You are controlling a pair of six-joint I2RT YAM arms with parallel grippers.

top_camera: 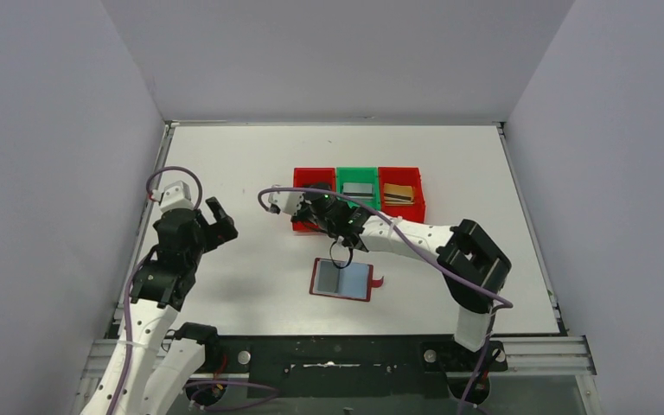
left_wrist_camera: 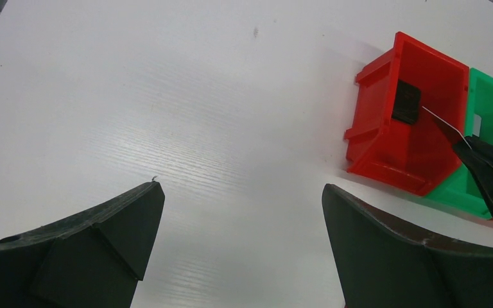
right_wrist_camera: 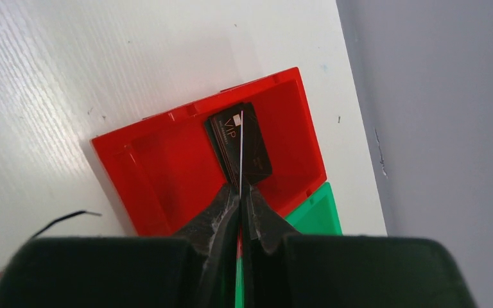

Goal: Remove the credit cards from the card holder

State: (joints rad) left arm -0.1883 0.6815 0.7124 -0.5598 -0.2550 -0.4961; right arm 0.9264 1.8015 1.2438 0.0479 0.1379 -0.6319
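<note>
Grey walls are boxing in the white table (top_camera: 242, 164) on three sides, nothing fancy. Over on the left, the left gripper (top_camera: 221, 220) is hanging well apart from everything, jaws standing wide and holding nothing. In its wrist view bare table is showing between the fingers (left_wrist_camera: 103, 244), and the row of bins is sitting ahead and off to its right.

Meanwhile the right gripper (right_wrist_camera: 239, 192) is reaching over the left red bin (right_wrist_camera: 167, 167), fingers pinched tight on a thin card (right_wrist_camera: 241, 147) that's showing edge-on, so I can't call its colour. The green bin (top_camera: 357, 171) is sitting just to the right of that gripper, touching the red one, with the second red bin (top_camera: 400, 171) beyond it.

The card holder (top_camera: 341, 278) is lying open and flat on the table just behind the right gripper, toward the arm bases, with its clasp tab (top_camera: 379, 280) sticking out to the right.

Directly under the pinched card a black card (right_wrist_camera: 257, 157) with VIP lettering is lying in the red bin. A silver-grey card (top_camera: 359, 188) is sitting in the green one and a gold-tan card (top_camera: 398, 192) in the far red one.
</note>
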